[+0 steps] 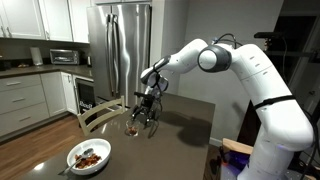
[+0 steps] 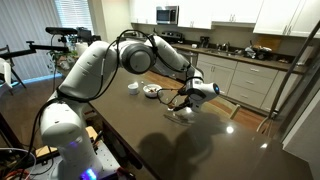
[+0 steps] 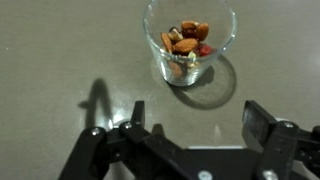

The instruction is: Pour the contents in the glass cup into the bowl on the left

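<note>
Arm [image 1: 235, 62]: I see it reaching far out from its base, elbow high, forearm sloping down.
Wrist [image 1: 153, 85]: bent, so my tool points downward.
Gripper [image 3: 195, 120]: jaws spread wide, nothing between them.

Both exterior views distant, opposite sides, sharing table [image 1: 185, 125]; wrist view close, looking down at glass cup [image 3: 188, 45].

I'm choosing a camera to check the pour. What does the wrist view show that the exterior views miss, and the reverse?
Wrist only: the reddish-brown contents inside the glass cup, seen plainly. Exterior only: the white bowl holding reddish food, and the arm. Shared: the open gripper near the cup on the dark table.
</note>
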### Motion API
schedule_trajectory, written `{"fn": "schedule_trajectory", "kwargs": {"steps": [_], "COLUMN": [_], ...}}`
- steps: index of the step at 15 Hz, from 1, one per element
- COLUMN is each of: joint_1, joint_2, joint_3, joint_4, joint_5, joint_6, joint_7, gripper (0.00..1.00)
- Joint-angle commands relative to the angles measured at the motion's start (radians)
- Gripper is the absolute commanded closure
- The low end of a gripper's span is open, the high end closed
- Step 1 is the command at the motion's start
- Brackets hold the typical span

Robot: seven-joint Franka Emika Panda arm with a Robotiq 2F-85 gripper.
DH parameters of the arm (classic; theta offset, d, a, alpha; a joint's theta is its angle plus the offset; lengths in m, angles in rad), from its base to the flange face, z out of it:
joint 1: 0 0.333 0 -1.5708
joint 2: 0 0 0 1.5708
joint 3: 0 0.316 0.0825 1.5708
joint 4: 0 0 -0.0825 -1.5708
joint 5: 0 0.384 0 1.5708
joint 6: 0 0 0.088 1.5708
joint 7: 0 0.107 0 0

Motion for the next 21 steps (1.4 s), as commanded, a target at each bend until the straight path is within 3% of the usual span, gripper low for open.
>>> {"fn": "schedule_trajectory", "kwargs": {"steps": [1, 7, 21], "joint_1": [-0.007, 0.007, 0.021], "joint_2": [0.015, 0.036, 0.060], "joint_3": [0.014, 0.015, -0.004], "joint_4": [-0.002, 0.004, 0.006], "joint_5": [0.079, 0.160, 0.173], "joint_6": [-0.053, -0.085, -0.098], "joint_7": [0.010, 0.007, -0.002], "gripper": [0.00, 0.00, 0.00]}}
